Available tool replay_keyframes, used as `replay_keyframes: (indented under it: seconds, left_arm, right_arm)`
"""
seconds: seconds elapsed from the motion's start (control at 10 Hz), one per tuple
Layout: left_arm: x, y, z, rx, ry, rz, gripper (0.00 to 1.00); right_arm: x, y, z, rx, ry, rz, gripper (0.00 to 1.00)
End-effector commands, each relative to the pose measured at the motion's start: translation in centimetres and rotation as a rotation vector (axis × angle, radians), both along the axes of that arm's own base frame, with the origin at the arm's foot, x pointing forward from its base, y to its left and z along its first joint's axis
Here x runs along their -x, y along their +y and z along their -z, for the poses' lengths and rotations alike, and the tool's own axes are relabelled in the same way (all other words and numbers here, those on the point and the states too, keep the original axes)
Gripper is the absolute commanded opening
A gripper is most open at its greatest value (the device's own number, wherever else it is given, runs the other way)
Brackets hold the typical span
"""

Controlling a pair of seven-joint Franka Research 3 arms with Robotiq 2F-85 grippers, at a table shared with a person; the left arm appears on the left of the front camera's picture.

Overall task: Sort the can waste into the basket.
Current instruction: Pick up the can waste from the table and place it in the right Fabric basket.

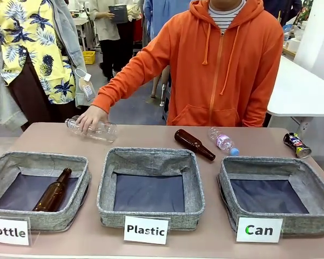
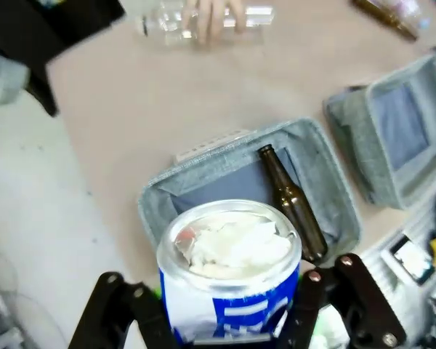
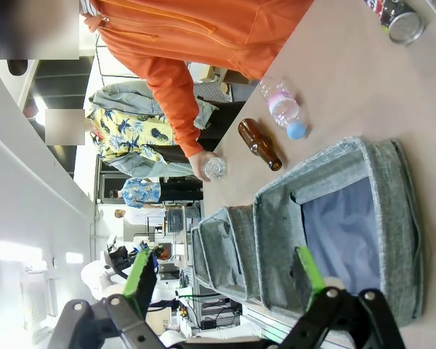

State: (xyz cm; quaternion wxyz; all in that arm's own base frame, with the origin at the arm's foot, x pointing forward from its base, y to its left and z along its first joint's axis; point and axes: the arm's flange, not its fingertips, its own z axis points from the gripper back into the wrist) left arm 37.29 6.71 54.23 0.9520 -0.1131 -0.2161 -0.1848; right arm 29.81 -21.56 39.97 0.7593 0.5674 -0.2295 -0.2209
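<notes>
My left gripper [image 2: 229,320] is shut on a blue-and-white can [image 2: 229,280] whose open top is stuffed with white material. It hangs above the left basket [image 2: 203,161], where a brown bottle [image 2: 294,207] lies. A dark can [image 1: 297,144] with red and yellow marks lies on its side at the table's far right, also seen in the right wrist view [image 3: 400,18]. The grey basket [image 1: 270,164] signed "Can" [image 1: 259,230] stands at the right with nothing in it. My right gripper [image 3: 225,280] is open above the near side of that basket [image 3: 396,218].
The "Plastic" basket [image 1: 151,157] stands in the middle, the "Bottle" basket [image 1: 38,159] at the left. A brown bottle [image 1: 194,144] and a clear bottle [image 1: 223,141] lie behind them. A person's hand [image 1: 90,116] rests on another clear bottle [image 1: 105,131] at the back left.
</notes>
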Motion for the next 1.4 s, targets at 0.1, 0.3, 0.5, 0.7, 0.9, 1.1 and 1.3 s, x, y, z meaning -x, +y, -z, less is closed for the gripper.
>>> replay_keyframes:
  seconds: [0.1, 0.3, 0.5, 0.7, 0.9, 1.1, 1.3]
  left_arm:
    - [-2.4, -0.2, -0.2, 0.014, 0.050, -0.063, 0.00]
    - [-2.2, -0.8, -0.1, 0.013, 0.006, 0.118, 0.13]
    - [-5.0, -5.7, -2.6, -0.046, -0.109, 0.422, 0.13]
    - [-7.6, -12.7, -2.7, -0.118, -0.212, 0.747, 0.13]
    - [-6.5, -8.6, -3.8, -0.018, -0.257, 0.862, 0.13]
    - [-1.0, 1.9, -3.1, 0.076, -0.374, 0.838, 0.13]
    - [4.2, 7.5, -0.9, 0.140, -0.479, 0.748, 0.13]
  right_arm:
    - [-0.2, 0.0, 0.0, -0.004, -0.031, 0.002, 1.00]
    - [-0.2, 0.0, 0.0, -0.004, -0.031, 0.002, 1.00]
    - [-0.2, 0.0, 0.0, -0.004, -0.031, 0.002, 1.00]
    - [-0.2, 0.0, 0.0, -0.004, -0.031, 0.002, 1.00]
    - [-0.2, 0.0, 0.0, -0.004, -0.031, 0.002, 1.00]
    - [-0.2, 0.0, 0.0, -0.004, -0.031, 0.002, 1.00]
    - [-0.2, 0.0, 0.0, -0.004, -0.031, 0.002, 1.00]
